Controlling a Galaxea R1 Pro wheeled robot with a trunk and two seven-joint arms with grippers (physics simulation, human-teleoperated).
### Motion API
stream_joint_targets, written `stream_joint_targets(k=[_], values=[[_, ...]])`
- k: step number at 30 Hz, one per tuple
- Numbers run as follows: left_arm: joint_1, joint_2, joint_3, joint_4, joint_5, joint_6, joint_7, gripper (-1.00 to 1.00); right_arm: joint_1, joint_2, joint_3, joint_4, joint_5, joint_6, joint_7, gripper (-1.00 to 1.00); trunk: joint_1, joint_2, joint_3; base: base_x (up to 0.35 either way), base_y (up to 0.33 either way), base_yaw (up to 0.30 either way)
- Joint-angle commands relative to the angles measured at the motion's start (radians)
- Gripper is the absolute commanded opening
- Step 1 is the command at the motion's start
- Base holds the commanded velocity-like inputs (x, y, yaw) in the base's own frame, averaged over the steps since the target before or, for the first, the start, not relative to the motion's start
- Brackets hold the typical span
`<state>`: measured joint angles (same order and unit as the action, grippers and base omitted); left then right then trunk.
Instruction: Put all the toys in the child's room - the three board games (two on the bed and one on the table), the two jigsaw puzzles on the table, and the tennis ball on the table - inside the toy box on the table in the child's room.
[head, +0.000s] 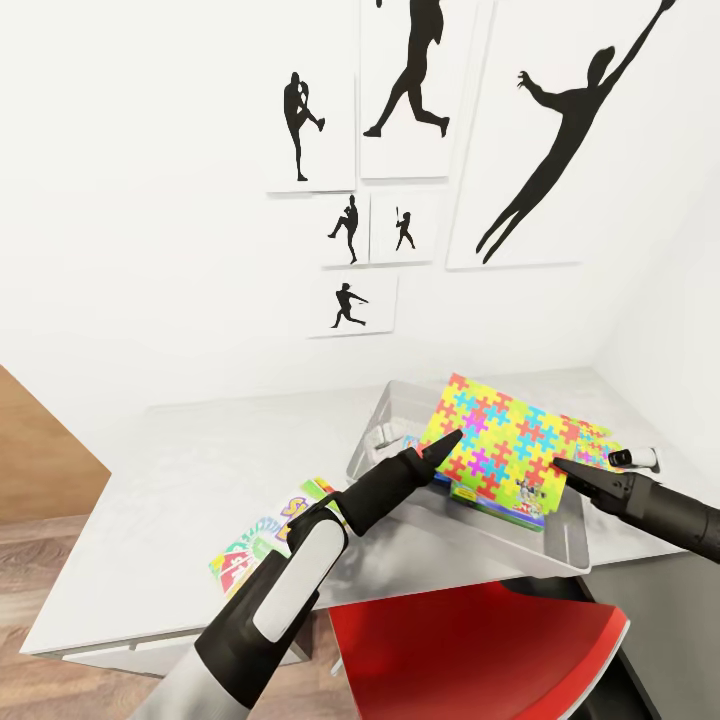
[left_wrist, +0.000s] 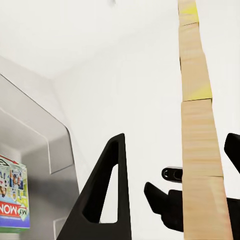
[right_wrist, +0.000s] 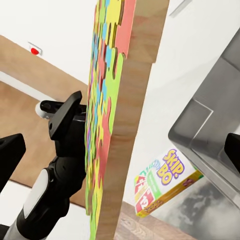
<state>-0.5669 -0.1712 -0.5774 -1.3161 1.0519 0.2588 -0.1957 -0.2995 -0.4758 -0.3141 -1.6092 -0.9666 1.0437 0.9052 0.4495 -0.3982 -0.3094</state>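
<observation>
Over the toy box (head: 565, 545) on the pale table (head: 180, 480), I see a jigsaw puzzle (head: 500, 450) held tilted between my two grippers: the left gripper (head: 440, 445) at one edge, the right gripper (head: 565, 468) at the opposite edge. Both sets of jaws stand wide with the puzzle board between them, and I cannot tell if either pinches it. A Monopoly box (left_wrist: 12, 197) lies inside the toy box. The Skip-Bo box (head: 265, 545) rests on the table beside the toy box.
</observation>
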Motion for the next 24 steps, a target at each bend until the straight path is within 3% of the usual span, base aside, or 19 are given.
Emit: stream_joint_targets(k=[1,3,4,24], values=[[-0.001,0.000,0.001,0.000,0.010,0.007,-0.001,-1.00,-0.001,0.000,0.000,0.000,0.004,0.003,0.005,1.00,0.001,-0.002,-0.002,0.000,0.000,0.000],[-0.001,0.000,0.001,0.000,0.011,0.007,-0.001,-1.00,-0.001,0.000,0.000,0.000,0.004,0.003,0.004,1.00,0.001,-0.002,-0.002,0.000,0.000,0.000],[-0.001,0.000,0.001,0.000,0.011,0.007,-0.001,-1.00,-0.001,0.000,0.000,0.000,0.004,0.003,0.004,-1.00,0.001,-0.002,-0.002,0.000,0.000,0.000],[-0.001,-0.001,0.000,0.000,0.011,0.008,-0.007,-1.00,-0.001,0.001,0.000,0.000,0.004,0.003,-0.038,-1.00,0.001,-0.002,-0.002,0.000,0.000,0.000]])
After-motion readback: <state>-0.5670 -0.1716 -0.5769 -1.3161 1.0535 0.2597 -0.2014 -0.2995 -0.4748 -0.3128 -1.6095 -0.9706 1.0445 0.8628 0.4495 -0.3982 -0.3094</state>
